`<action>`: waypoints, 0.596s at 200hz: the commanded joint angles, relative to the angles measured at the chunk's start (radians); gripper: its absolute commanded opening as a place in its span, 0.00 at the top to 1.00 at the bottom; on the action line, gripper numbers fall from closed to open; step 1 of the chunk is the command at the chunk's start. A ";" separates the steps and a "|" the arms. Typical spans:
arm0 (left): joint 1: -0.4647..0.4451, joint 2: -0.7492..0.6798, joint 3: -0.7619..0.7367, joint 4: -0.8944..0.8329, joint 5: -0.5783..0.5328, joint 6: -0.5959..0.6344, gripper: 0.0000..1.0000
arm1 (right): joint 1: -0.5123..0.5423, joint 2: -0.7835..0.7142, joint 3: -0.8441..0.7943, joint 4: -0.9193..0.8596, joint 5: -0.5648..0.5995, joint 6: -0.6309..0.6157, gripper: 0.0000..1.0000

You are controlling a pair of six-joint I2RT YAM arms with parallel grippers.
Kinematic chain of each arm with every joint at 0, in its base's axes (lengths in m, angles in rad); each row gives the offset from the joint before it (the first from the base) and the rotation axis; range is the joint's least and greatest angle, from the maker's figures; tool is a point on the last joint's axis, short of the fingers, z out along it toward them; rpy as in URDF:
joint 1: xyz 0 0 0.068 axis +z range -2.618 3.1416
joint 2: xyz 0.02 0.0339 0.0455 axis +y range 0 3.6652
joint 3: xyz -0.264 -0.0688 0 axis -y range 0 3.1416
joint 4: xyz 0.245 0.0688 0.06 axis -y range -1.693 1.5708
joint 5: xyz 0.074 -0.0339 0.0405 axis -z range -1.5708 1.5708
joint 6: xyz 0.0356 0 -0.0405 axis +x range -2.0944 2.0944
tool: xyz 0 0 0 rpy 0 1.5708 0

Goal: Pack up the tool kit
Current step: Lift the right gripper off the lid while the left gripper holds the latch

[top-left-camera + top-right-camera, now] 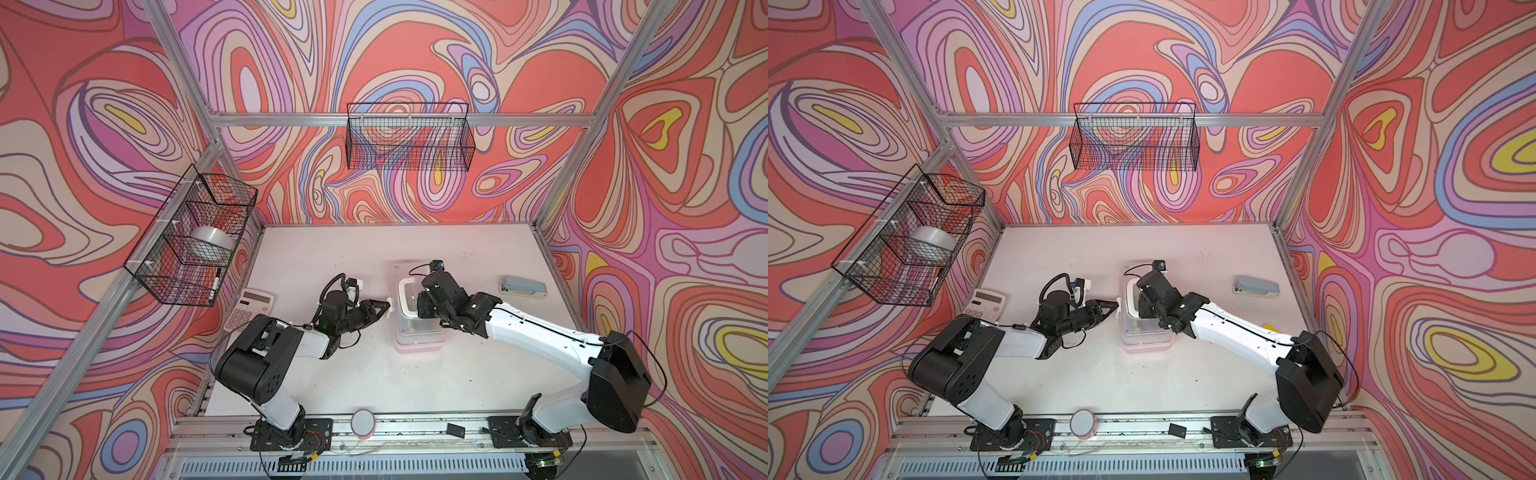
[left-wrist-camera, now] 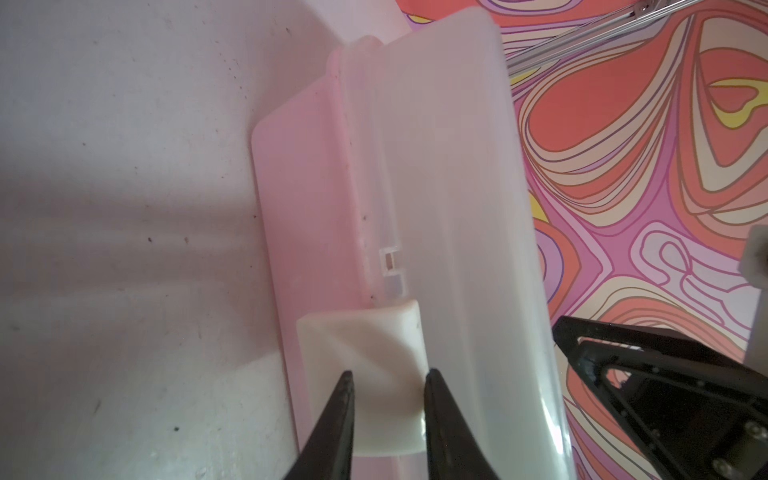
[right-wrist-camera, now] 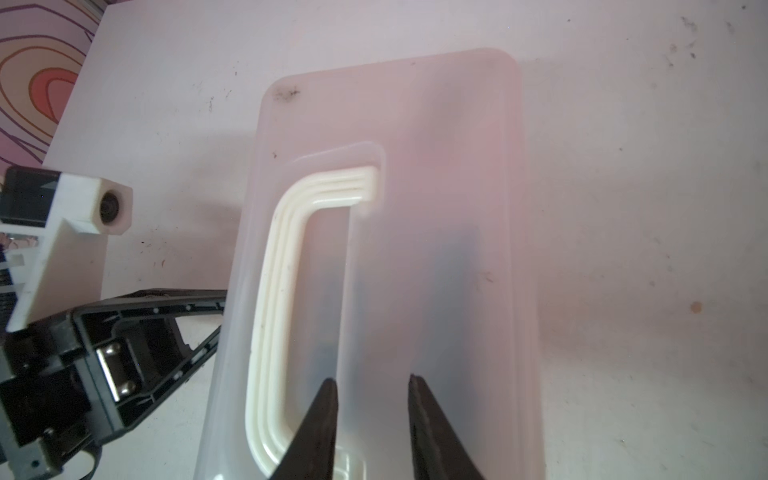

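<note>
The tool kit (image 1: pixel 417 332) (image 1: pixel 1144 334) is a translucent box on a pink base with a white handle (image 3: pixel 270 291) in its lid, standing mid-table in both top views. Its lid lies down on the box. My left gripper (image 1: pixel 386 307) (image 2: pixel 388 376) reaches in from the left to the box's side. Its jaws stand a little apart, right in front of the white latch (image 2: pixel 365 340), holding nothing. My right gripper (image 3: pixel 374 378) (image 1: pixel 1142 311) points down onto the lid (image 3: pixel 436 249) beside the handle, jaws narrowly open with only lid surface between them.
A calculator (image 1: pixel 249 309) lies at the table's left edge, a grey stapler (image 1: pixel 523 286) at the right. A wire basket (image 1: pixel 183 245) on the left wall holds a tape roll (image 1: pixel 208 243) and a marker (image 1: pixel 215 284). Another basket (image 1: pixel 409 137) hangs at the back. A round pink disc (image 1: pixel 363 423) sits on the front rail.
</note>
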 commanded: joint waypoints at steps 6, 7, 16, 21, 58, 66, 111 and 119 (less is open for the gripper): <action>-0.019 0.068 -0.039 0.008 0.013 -0.034 0.72 | -0.107 -0.116 -0.051 -0.048 0.000 0.089 0.68; -0.018 0.070 -0.039 0.009 0.013 -0.033 0.72 | -0.112 -0.120 -0.054 -0.048 -0.002 0.091 0.68; -0.020 0.081 -0.042 0.026 0.011 -0.038 0.71 | -0.174 -0.148 -0.095 -0.035 -0.038 0.100 0.67; -0.020 0.088 -0.046 0.037 0.009 -0.039 0.71 | -0.214 -0.158 -0.115 -0.032 -0.069 0.110 0.67; -0.021 0.122 -0.050 0.082 0.004 -0.053 0.72 | -0.398 -0.143 -0.263 0.110 -0.304 0.157 0.66; -0.021 0.128 -0.050 0.083 0.003 -0.052 0.72 | -0.401 -0.126 -0.274 0.135 -0.330 0.160 0.66; -0.023 0.151 -0.051 0.106 -0.001 -0.059 0.72 | -0.401 -0.050 -0.316 0.266 -0.405 0.170 0.66; -0.021 0.142 -0.054 0.097 -0.011 -0.056 0.72 | -0.401 -0.045 -0.316 0.269 -0.401 0.167 0.66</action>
